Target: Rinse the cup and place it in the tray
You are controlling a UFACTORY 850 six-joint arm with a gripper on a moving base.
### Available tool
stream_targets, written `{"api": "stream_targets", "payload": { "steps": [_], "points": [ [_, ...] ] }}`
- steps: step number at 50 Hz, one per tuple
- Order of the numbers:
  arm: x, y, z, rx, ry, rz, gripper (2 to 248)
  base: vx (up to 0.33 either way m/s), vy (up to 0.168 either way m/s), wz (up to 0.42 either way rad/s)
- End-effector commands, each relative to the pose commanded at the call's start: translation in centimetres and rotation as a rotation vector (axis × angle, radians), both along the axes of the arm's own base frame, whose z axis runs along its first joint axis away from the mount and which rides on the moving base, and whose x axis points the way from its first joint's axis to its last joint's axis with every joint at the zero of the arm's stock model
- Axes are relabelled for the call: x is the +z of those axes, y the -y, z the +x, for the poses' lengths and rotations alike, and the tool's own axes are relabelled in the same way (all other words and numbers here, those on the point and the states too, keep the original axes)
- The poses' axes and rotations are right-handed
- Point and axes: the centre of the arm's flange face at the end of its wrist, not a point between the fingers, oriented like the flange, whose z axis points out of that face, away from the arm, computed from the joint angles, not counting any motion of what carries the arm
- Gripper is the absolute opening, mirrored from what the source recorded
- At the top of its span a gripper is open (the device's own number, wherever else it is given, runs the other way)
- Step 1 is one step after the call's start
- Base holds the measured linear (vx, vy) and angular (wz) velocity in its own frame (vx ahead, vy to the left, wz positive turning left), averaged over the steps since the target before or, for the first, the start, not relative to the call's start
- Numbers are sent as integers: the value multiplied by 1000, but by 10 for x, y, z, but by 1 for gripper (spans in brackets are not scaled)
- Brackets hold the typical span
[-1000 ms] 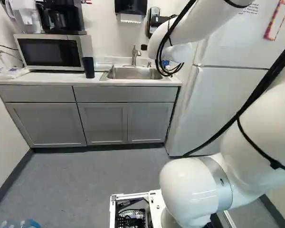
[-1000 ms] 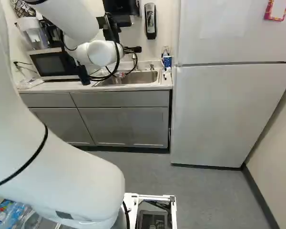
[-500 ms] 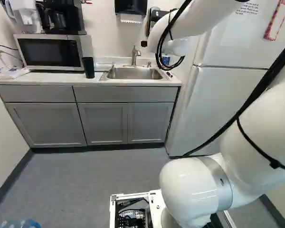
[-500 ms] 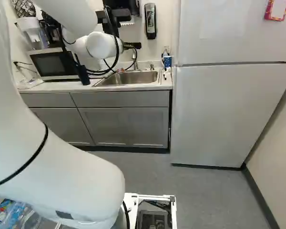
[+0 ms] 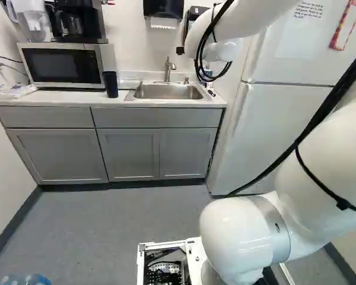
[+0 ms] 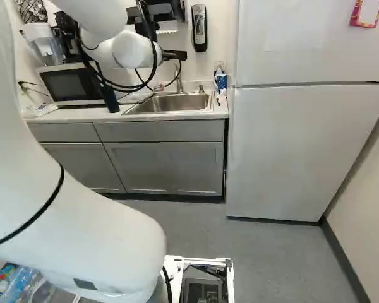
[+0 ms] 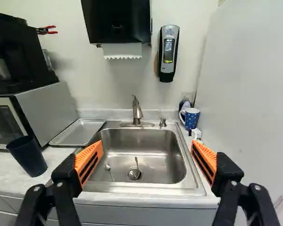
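Standing on the tabletop (image 7: pixel 59 157) beside the sink (image 7: pixel 141 189), the blue mug (image 7: pixel 192 118), probably the cup meant, is ungripped, the fingers (image 7: pixel 89 161) wide open, so grasping, rinsing and placing in the metal tray (image 7: pixel 81 132) all seem left.

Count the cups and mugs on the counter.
2: a dark cup beside the microwave, and a blue spotted mug by the sink's far corner, next to the fridge. Others could be hidden behind the microwave.
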Motion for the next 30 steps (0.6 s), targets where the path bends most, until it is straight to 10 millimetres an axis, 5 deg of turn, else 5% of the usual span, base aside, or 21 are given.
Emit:
{"api": "stream_targets", "payload": {
  "steps": [30],
  "points": [
    [25, 0, 2, 0, -26, 0, 247, 0, 0, 0]
  ]
}}
